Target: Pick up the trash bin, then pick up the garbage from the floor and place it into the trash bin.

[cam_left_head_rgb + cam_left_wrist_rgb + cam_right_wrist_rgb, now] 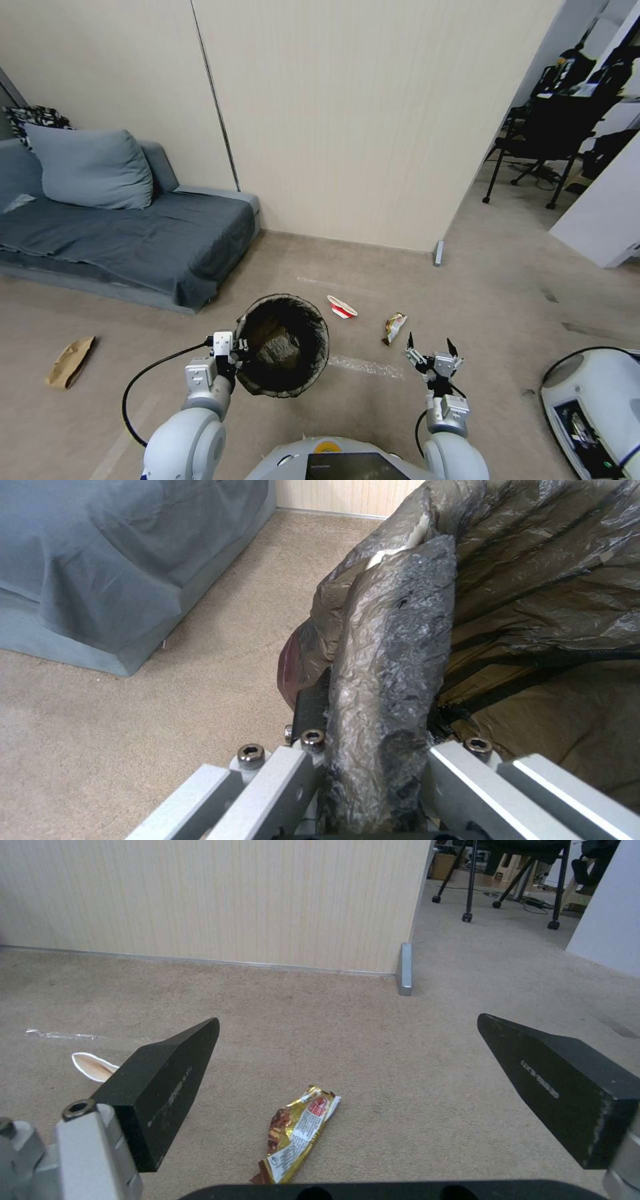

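My left gripper (239, 348) is shut on the left rim of the trash bin (283, 347), held off the carpet. In the left wrist view the black-lined trash bin rim (393, 670) is clamped in the gripper (380, 765). Brown crumpled litter (275, 348) lies inside. My right gripper (432, 350) hangs open and empty above the floor, just short of a shiny snack wrapper (393, 328) (297, 1135). A crushed red-and-white cup (341, 307) (93, 1067) lies left of the wrapper. A brown paper bag (70, 361) lies far left. The open right gripper (348, 1020) frames the wrapper.
A grey sofa (120, 233) with a cushion stands at the left, a beige wall (347, 120) ahead with a metal stop (438, 253) at its corner. Office chairs (547, 133) stand beyond the opening at right. A white machine (593, 407) sits near right. Clear tape (367, 365) lies on the carpet.
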Tool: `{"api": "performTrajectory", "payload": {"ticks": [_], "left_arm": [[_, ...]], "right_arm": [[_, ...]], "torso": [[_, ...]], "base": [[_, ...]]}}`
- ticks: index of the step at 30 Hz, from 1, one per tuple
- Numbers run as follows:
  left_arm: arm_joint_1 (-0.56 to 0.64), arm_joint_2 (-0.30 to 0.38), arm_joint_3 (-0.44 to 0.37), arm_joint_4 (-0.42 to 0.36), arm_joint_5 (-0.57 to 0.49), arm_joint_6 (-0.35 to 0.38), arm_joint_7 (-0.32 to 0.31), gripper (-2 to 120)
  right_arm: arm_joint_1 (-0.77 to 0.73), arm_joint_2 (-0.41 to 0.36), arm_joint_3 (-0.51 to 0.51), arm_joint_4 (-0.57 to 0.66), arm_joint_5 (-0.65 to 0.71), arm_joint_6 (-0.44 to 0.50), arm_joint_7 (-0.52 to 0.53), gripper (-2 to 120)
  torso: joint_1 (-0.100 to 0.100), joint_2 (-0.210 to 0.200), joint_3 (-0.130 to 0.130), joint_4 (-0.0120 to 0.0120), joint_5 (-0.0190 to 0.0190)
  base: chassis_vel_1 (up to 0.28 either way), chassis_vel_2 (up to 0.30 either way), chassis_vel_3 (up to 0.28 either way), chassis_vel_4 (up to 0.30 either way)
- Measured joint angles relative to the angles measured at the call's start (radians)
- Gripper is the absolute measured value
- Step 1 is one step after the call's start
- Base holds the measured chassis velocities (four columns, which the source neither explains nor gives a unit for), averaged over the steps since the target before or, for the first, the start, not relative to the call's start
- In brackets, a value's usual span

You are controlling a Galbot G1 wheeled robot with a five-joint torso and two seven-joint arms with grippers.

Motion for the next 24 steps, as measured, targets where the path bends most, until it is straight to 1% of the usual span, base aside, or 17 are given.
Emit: {"api": "performTrajectory", "payload": {"ticks": [24], "left_arm": [[-0.002, -0.001, -0.005, 0.005, -0.008, -0.003, -0.005, 1]], "right_arm": [[0.001, 0.0, -0.001, -0.001, -0.005, -0.004, 0.0, 100]], "torso": [[0.0, 0.0, 0.0, -0.0001, 0.0]], "base": [[0.0, 0.0, 0.0, 0.0]]}}
